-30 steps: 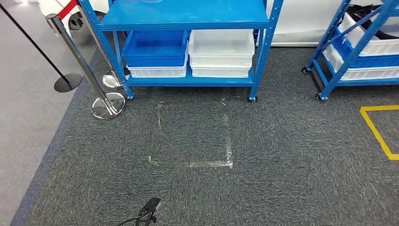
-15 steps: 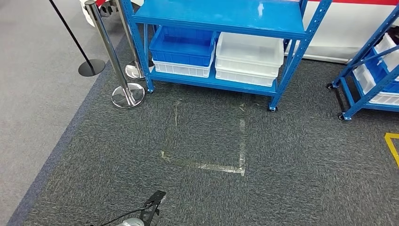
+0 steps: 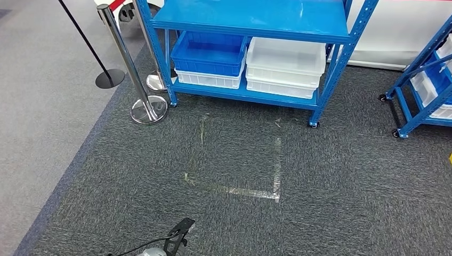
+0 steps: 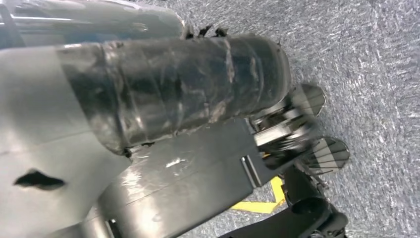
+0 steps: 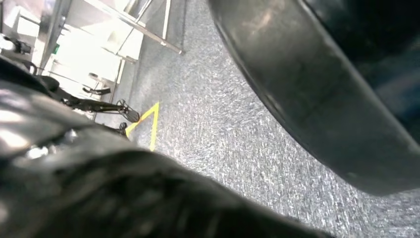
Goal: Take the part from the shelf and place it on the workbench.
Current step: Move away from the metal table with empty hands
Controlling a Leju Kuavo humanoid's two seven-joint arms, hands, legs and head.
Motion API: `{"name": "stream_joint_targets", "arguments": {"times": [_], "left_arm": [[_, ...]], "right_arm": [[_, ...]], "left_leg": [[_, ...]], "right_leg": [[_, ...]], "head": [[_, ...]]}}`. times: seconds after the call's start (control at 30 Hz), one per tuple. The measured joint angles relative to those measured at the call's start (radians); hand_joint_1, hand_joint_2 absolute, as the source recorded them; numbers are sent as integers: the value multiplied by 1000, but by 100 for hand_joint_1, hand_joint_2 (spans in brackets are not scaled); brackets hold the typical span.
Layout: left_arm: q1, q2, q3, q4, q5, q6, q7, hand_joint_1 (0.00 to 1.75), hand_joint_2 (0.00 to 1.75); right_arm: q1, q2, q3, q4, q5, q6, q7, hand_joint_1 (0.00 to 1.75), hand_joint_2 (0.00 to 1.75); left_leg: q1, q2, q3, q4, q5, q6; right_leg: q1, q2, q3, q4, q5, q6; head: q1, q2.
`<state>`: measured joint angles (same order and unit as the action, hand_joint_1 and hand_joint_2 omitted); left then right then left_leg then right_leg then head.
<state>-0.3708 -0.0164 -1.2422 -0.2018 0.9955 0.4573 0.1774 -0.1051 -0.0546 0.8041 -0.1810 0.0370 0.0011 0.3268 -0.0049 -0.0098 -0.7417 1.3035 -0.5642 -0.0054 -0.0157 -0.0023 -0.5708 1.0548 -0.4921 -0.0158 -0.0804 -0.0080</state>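
On the carpet short of the shelf (image 3: 250,21), we hang our left hand (image 4: 297,134), apparently empty; right hand's state unclear.

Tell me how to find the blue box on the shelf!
Find the big blue shelf straight ahead. On its bottom level sit two stacks of bins. The blue bin tops the left stack, the only blue one there; the bins beside and beneath it are white.
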Motion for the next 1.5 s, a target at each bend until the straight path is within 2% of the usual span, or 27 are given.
{"name": "stream_joint_targets", "arguments": {"times": [0.03,0.07,0.13,0.17,0.23,0.33,0.4,0.5,0.53,0.57,0.6,0.67,0.7,0.73,0.8,0.83,0.9,0.93,0.97,1.03,1.07,1.17,1.2,1.23,1.37,1.43,1.5], "left_arm": [[2,0,-1,0,0,-1,0,0,0],[3,0,-2,0,0,-1,0,0,0],[3,0,-5,0,-1,-2,0,0,0],[1,1,-6,0,-1,-2,0,0,0],[0,2,-8,0,-1,-3,-1,0,0],[1,3,-10,0,-1,-5,-5,0,0],[0,4,-11,0,-1,-6,-6,0,0],[0,4,-11,0,-1,-8,-8,0,0],[2,4,-12,0,-1,-8,-8,0,0],[4,3,-13,0,-1,-8,-9,0,0],[6,3,-14,0,0,-8,-9,0,0],[8,3,-16,0,0,-8,-8,0,0],[7,2,-17,0,0,-8,-6,0,0],[6,2,-18,0,0,-8,-4,0,0],[4,2,-20,1,1,-6,0,0,0],[3,2,-21,1,2,-4,1,0,44],[3,2,-22,0,2,-2,1,0,131],[3,2,-22,0,1,-2,2,0,175],[2,2,-23,0,1,-2,4,0,175],[3,2,-25,0,1,-2,9,0,175],[4,2,-25,0,1,-2,11,0,175],[4,2,-25,0,1,-3,12,0,175],[3,2,-25,0,1,-3,12,0,175],[3,2,-25,0,1,-3,12,0,175],[3,2,-25,1,1,-7,18,0,175],[0,3,-25,1,1,-10,24,0,175],[0,3,-25,1,3,-19,32,0,175]], "right_arm": [[1,0,0,0,0,0,0,0,0],[1,-1,0,0,0,0,0,0,0],[2,-1,0,1,0,0,0,0,0],[1,-1,0,0,0,0,0,0,0],[1,-1,0,0,-1,0,0,0,0],[0,-1,0,0,-1,-1,0,0,0],[-2,-1,0,0,-1,-1,-1,0,0],[-2,0,0,-1,-1,-1,-2,0,0],[0,0,0,0,-1,0,-2,0,0],[2,0,0,0,-1,0,-2,0,0],[4,-1,0,0,0,0,-2,0,0],[6,-1,0,0,5,0,-2,0,0],[7,-1,1,0,10,0,-2,0,0],[7,-1,2,1,15,0,-2,0,0],[5,0,7,1,24,0,-2,0,0],[4,-1,9,1,29,0,-2,0,0],[4,-1,13,1,42,0,0,0,87],[3,-2,14,2,49,1,0,0,131],[1,-2,17,2,54,2,1,0,175],[-3,-1,23,2,58,7,5,0,175],[-3,-1,25,2,59,10,7,0,175],[-4,-1,27,2,58,11,14,0,175],[-6,-1,27,2,58,11,16,0,175],[-8,-1,28,2,58,11,18,0,175],[-15,-1,29,2,51,15,21,0,175],[-18,-2,28,2,39,16,24,0,175],[-20,-3,28,2,28,16,26,0,175]], "left_leg": [[0,0,-18,19,9,1],[0,1,-15,-3,38,5],[-2,3,34,-128,119,16],[-6,5,65,-194,142,23],[-16,6,102,-262,143,33],[-20,-3,140,-295,126,49],[-18,-6,177,-305,111,61],[-18,-6,211,-307,82,71],[-17,-7,224,-307,72,70],[-16,-10,238,-307,60,69],[-15,-12,254,-305,48,65],[-13,-14,278,-298,21,55],[-14,-14,283,-293,10,49],[-14,-14,282,-290,0,43],[-13,-13,279,-280,-2,34],[-12,-12,271,-262,2,29],[-8,-8,232,-185,3,17],[-6,-6,198,-132,-12,12],[-3,-5,160,-80,-37,6],[4,-4,94,-17,-71,-3],[6,-4,80,-24,-60,-6],[11,1,111,-184,75,-7],[9,3,125,-237,98,-4],[6,5,133,-266,111,2],[3,5,146,-285,121,30],[4,5,153,-293,124,41],[0,7,155,-293,120,50]], "right_leg": [[1,0,5,0,-5,0],[3,0,13,0,-11,0],[4,1,30,-2,-25,1],[5,1,37,-5,-32,5],[4,0,50,-12,-40,16],[-1,-3,66,6,-36,31],[-2,-2,29,79,-55,35],[-2,0,-94,232,-110,42],[-3,0,-124,247,-116,45],[-4,0,-142,235,-108,48],[-5,0,-146,194,-79,49],[-4,0,-138,76,37,46],[-1,1,-135,36,86,40],[2,2,-136,15,118,32],[6,4,-132,11,116,15],[6,4,-124,5,111,9],[2,3,-100,-9,100,-3],[2,3,-89,-15,96,-7],[2,3,-79,-18,90,-9],[2,5,-60,-21,76,-9],[1,5,-50,-20,68,-7],[-2,6,-19,-20,49,3],[-2,6,-15,-19,44,7],[-2,6,-13,-19,41,13],[-2,6,-16,-5,21,36],[-1,5,-48,68,-21,40],[3,6,-108,197,-76,40]], "head": [[0,0],[0,0],[0,0],[1,0],[3,0],[4,0],[8,0],[15,0],[15,0],[15,0],[15,0],[17,0],[17,0],[17,0],[15,0],[13,0],[12,0],[12,0],[11,0],[11,0],[11,0],[12,0],[11,0],[10,0],[10,0],[12,0],[13,0]]}}
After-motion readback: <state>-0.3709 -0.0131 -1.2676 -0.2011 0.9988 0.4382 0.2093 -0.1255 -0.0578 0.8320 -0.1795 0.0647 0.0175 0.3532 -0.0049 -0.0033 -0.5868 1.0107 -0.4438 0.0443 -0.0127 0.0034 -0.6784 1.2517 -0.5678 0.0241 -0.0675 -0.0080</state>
